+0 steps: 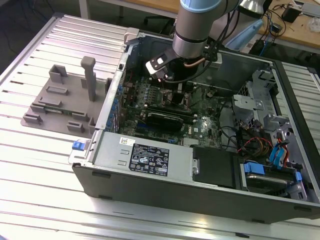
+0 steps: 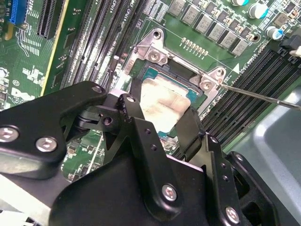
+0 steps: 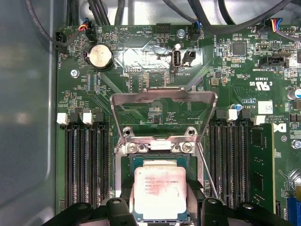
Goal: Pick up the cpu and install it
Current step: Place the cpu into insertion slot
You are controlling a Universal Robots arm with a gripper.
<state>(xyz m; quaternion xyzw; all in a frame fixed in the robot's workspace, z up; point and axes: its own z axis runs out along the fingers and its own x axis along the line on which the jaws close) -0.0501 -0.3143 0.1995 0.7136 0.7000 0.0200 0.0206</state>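
Observation:
The cpu, a square chip with a pale pinkish metal top, sits low over the open socket on the green motherboard. My gripper is shut on it, one black finger on each of two opposite edges. In the second wrist view the cpu shows between the same fingers, level with the socket frame. The load plate is swung up and open. In the exterior view the arm reaches down into the computer case. I cannot tell whether the chip is fully seated.
A thin latch lever lies beside the socket. Memory slots flank it on both sides, with a module further out. A black card lies across the board. The grey fixture with an upright post stands outside the case.

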